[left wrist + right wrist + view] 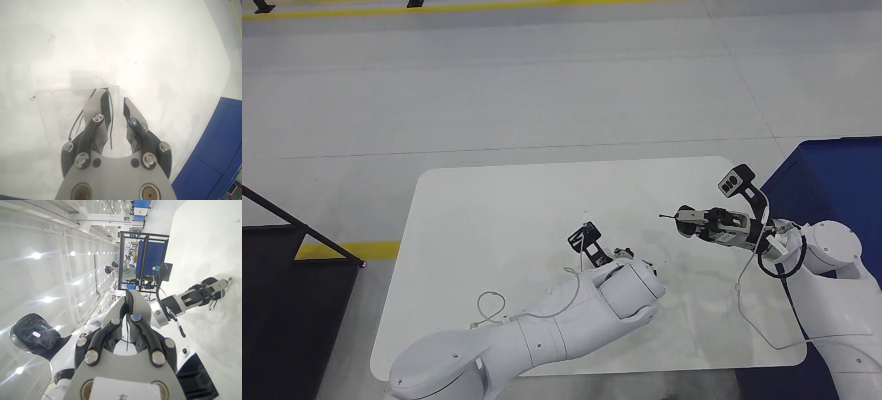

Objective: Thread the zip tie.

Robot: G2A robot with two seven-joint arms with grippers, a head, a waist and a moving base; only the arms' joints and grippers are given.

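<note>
At the middle of the white table point(492, 220), the left gripper point(115, 95) hangs low over a clear plastic sheet point(53, 106), jaws parted to a moderate gap. A loose black strand point(110, 121) runs through that gap close to one finger; whether it touches cannot be told. To the right, the right gripper point(130, 292) is held above the table, jaws clamped on a zip tie point(127, 321), whose tip points toward the left arm.
</note>
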